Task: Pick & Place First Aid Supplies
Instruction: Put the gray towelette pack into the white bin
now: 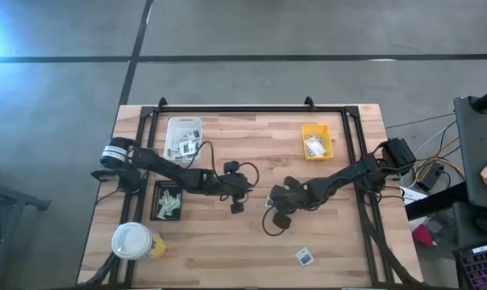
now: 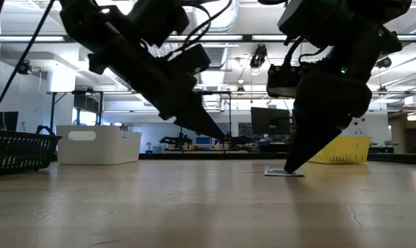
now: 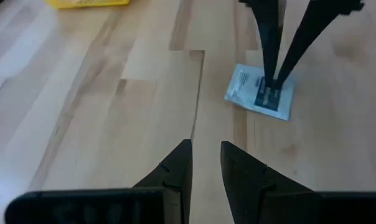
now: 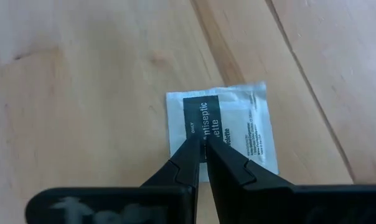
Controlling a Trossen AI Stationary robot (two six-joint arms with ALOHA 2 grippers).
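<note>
A small flat white packet point(image 4: 228, 127) with a dark printed band lies flat on the wooden table near its middle. My right gripper point(image 4: 203, 142) comes down on it with its fingers all but together; in the low view its tip point(image 2: 289, 169) meets the packet point(image 2: 277, 171). My left gripper point(image 3: 205, 155) hovers above the table just left of the packet point(image 3: 250, 93), slanting down toward it. It is open by a narrow gap with nothing in it. A second packet point(image 1: 304, 256) lies near the table's front edge. My right gripper stands with its shut fingertips point(image 3: 272, 84) on the packet's dark printed band point(image 4: 197, 121), near one short edge. The fingers slant down from the table's right. The packet lies flat on the table. Whether any of it is pinched between the tips, I cannot tell.
A white tray point(image 1: 183, 135) with packets stands at the far left and a yellow tray point(image 1: 317, 141) with packets at the far right. A black tray point(image 1: 168, 201) and a white-lidded yellow cup point(image 1: 135, 240) stand at the near left. A black frame point(image 1: 251, 109) runs along the table's edges.
</note>
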